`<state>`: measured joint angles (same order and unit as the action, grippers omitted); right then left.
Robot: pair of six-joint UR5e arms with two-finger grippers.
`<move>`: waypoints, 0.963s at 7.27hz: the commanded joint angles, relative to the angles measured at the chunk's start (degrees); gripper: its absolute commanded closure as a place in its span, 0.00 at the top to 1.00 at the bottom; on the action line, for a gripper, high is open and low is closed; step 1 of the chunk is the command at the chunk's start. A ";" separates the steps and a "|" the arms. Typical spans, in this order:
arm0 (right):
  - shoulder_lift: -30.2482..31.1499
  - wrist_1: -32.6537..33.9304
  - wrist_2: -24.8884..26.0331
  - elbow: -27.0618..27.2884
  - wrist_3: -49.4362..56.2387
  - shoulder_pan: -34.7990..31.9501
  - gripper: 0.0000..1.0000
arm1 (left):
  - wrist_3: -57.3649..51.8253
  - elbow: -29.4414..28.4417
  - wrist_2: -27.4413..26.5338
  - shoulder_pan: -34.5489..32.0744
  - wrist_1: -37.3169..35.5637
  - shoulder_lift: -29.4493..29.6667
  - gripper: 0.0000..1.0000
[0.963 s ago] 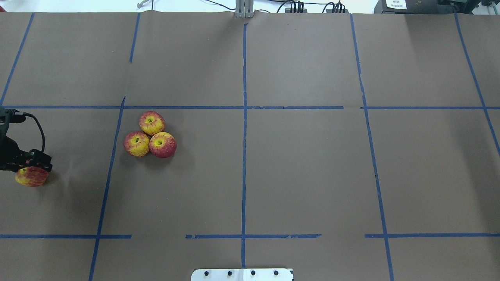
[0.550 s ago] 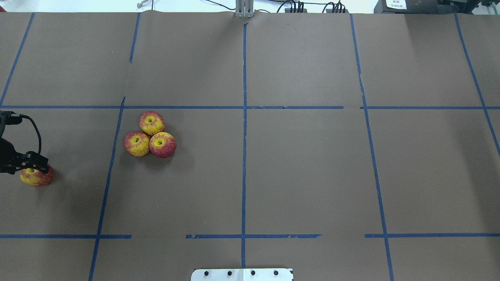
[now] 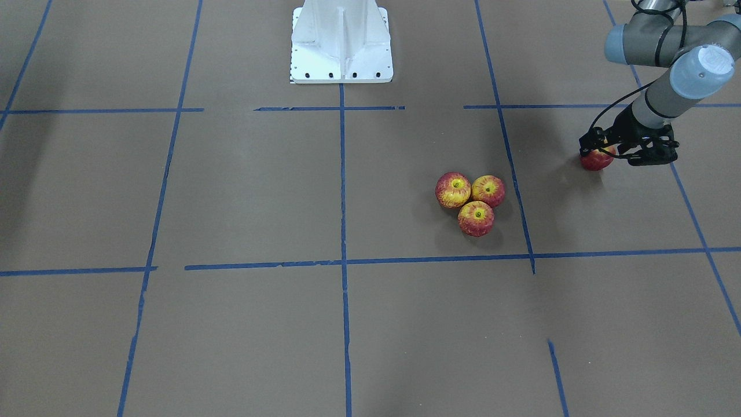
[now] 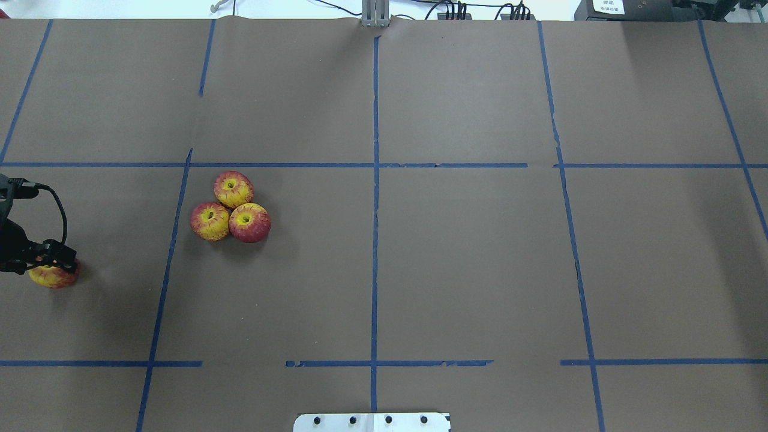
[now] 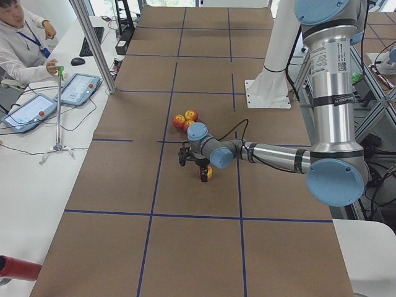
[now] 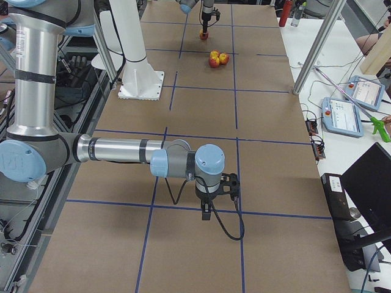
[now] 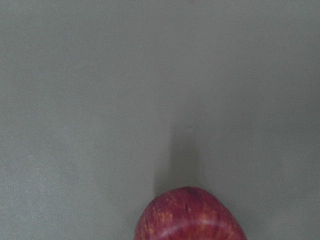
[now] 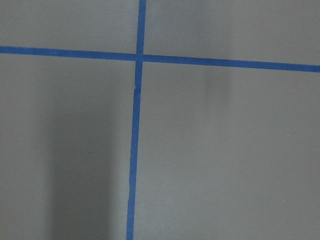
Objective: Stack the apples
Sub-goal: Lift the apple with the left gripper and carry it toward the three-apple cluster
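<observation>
— Brown-papered table (image 4: 480, 270), blue tape lines (image 4: 375, 240). Where are the apples?
— Three touch in a clump left of centre: far apple (image 4: 233, 189), near-left apple (image 4: 210, 221), near-right apple (image 4: 249, 222), all upright, stem dimples up.
— And the fourth apple (image 4: 54, 279)?
— Well apart, far left, under the left gripper (image 4: 53, 264). It covers the top, so I cannot tell the stem's direction, but it is open, not gripping.
— And the right gripper (image 6: 206, 213)?
— Above the table on the right; wide open.
</observation>
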<state>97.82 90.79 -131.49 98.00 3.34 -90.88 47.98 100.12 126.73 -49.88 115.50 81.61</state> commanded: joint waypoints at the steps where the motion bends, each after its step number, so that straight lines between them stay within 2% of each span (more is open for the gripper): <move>1: 0.00 0.00 0.00 0.00 0.00 0.00 1.00 | -0.17 -0.10 0.09 0.49 0.17 0.13 0.60; 2: 0.00 0.00 0.00 0.00 0.00 0.00 1.00 | -0.34 -0.02 0.09 0.49 0.08 0.30 0.16; 3: 0.00 0.00 0.00 0.00 0.00 0.00 1.00 | -0.17 1.03 0.35 0.40 0.08 0.48 0.00; 5: 0.00 0.00 0.00 0.00 0.00 0.00 1.00 | 2.88 6.37 2.28 0.31 -0.53 4.15 0.00; 6: 0.00 0.00 0.00 0.00 0.00 0.00 1.00 | 7.08 6.66 3.86 0.23 -1.14 8.70 0.00; 7: 0.00 0.00 0.00 0.00 0.00 0.00 1.00 | 8.78 6.75 3.87 0.22 -4.98 13.18 0.00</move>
<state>97.82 90.79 -131.48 98.00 3.34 -90.88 53.73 106.21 129.88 -49.62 113.72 89.48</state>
